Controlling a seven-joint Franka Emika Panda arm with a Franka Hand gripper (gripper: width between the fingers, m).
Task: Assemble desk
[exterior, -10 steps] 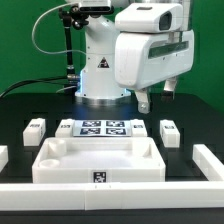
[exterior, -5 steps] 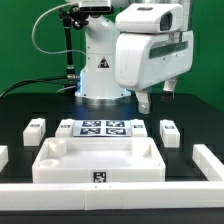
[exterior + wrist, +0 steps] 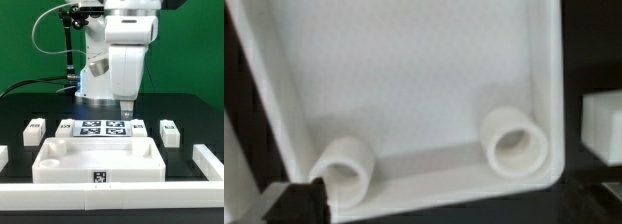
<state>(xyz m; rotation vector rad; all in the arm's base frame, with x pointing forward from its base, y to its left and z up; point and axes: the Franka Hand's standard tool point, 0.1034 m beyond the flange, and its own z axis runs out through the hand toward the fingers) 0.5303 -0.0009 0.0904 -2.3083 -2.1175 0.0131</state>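
The white desk tabletop (image 3: 98, 160) lies with its rim up at the table's front middle. In the wrist view the tabletop (image 3: 411, 90) fills the frame, with two round corner sockets (image 3: 514, 140) showing. Short white tagged legs stand at the exterior view's left (image 3: 35, 128) and right (image 3: 168, 130), and one leg (image 3: 601, 120) shows at the wrist view's edge. My gripper (image 3: 128, 108) hangs above the tabletop's right part, in front of the marker board. It is open and empty, with the tabletop's socket end below its dark fingers (image 3: 292, 200).
The marker board (image 3: 102, 128) lies behind the tabletop, with small white pieces (image 3: 66, 126) at its sides. Long low white border rails run along the front (image 3: 110, 195), left (image 3: 3, 157) and right (image 3: 210, 160). The robot base (image 3: 100, 85) stands behind.
The arm has swung toward the exterior view's left and turned its wrist. The gripper now hangs lower, over the tabletop. The parts have not moved.
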